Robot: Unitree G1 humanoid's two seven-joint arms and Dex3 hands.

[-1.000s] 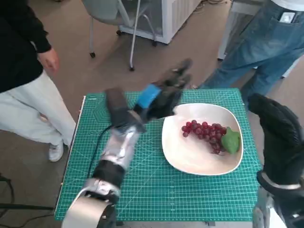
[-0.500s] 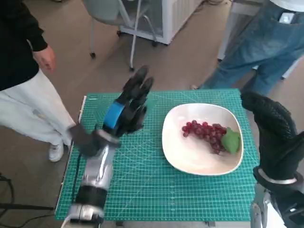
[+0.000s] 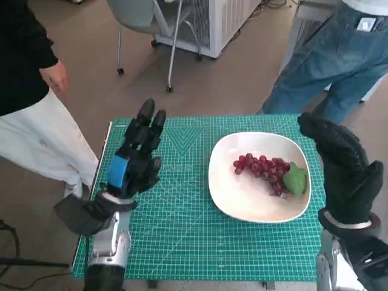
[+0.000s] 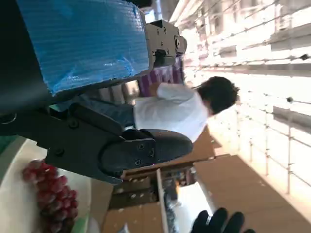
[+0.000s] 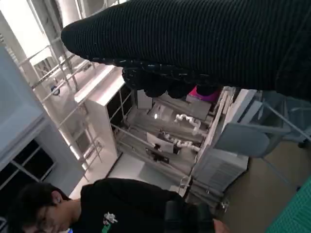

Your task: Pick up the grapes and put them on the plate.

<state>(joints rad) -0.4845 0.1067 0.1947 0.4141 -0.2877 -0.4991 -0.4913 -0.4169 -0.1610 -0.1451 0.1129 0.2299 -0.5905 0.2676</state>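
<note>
the grapes (image 3: 260, 170) lie on the white plate (image 3: 242, 203), a red bunch stretched across its middle with a green leaf (image 3: 295, 180) at the end nearest the right hand; the left wrist view catches the same bunch (image 4: 46, 194) on the pale rim of the plate (image 4: 14, 194). the plate sits on the green cutting mat (image 3: 182, 230) that covers the small table, toward the robot's right side. the left hand (image 3: 133, 160) is raised over the mat's left part, well apart from the plate, its blue-taped back facing left and its black fingers (image 3: 148, 121) stretched out and slightly apart, holding nothing. the right hand (image 3: 339, 163) in its knitted glove hangs just beside the plate's right edge, above the table's corner; it grips nothing, but whether its fingers are spread or curled i cannot tell from any view. a person in a black top and pale trousers (image 3: 36, 139) stands to the left of the table, and a person in blue jeans (image 3: 327, 66) stands beyond its far right corner. a chair (image 3: 145, 18) stands on the floor behind the table.
</note>
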